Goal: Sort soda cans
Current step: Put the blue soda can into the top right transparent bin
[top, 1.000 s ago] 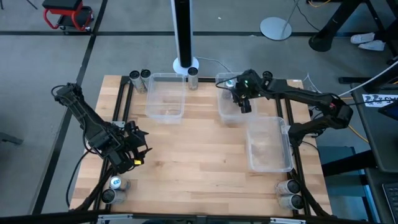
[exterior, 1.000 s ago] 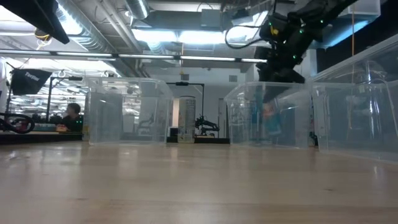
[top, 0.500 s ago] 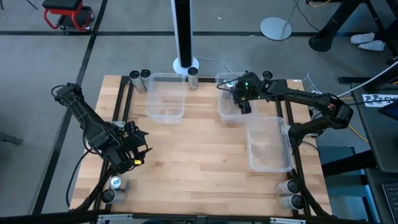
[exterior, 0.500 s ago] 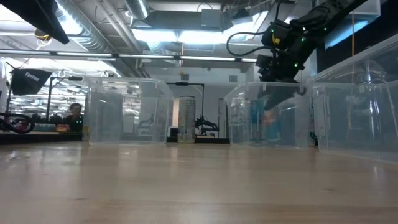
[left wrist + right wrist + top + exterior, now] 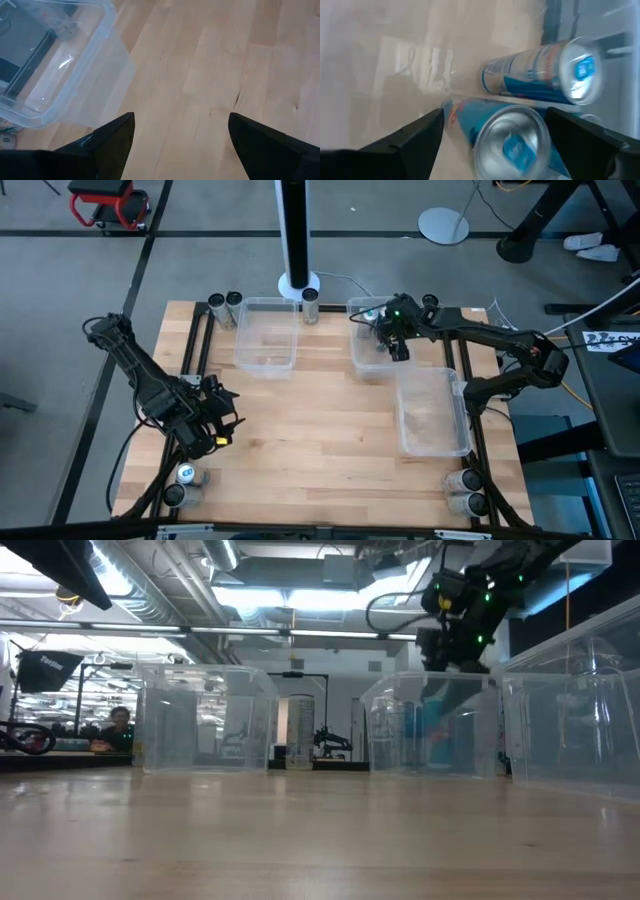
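My right gripper (image 5: 399,352) hangs open over the far right clear bin (image 5: 360,360). In the right wrist view its fingers (image 5: 405,142) stand on either side of a blue-and-silver can (image 5: 510,137) that stands on the bin floor, silver top toward the camera. A second blue-and-silver can (image 5: 540,70) stands just beyond it. The low view shows blue cans (image 5: 435,730) through the bin wall, below the gripper (image 5: 455,658). My left gripper (image 5: 222,423) waits open above bare wood near the table's left edge (image 5: 180,120).
Two more clear bins sit on the table, one at the far middle (image 5: 266,332) and one at the right (image 5: 432,412). Cans stand at the far left corner (image 5: 225,305), beside the post (image 5: 310,302), at the near left corner (image 5: 185,475) and at the near right corner (image 5: 468,482).
In the low view my right gripper moved slightly down and to the right; in the high view it shifted slightly toward the table's right edge. The left arm kept still.
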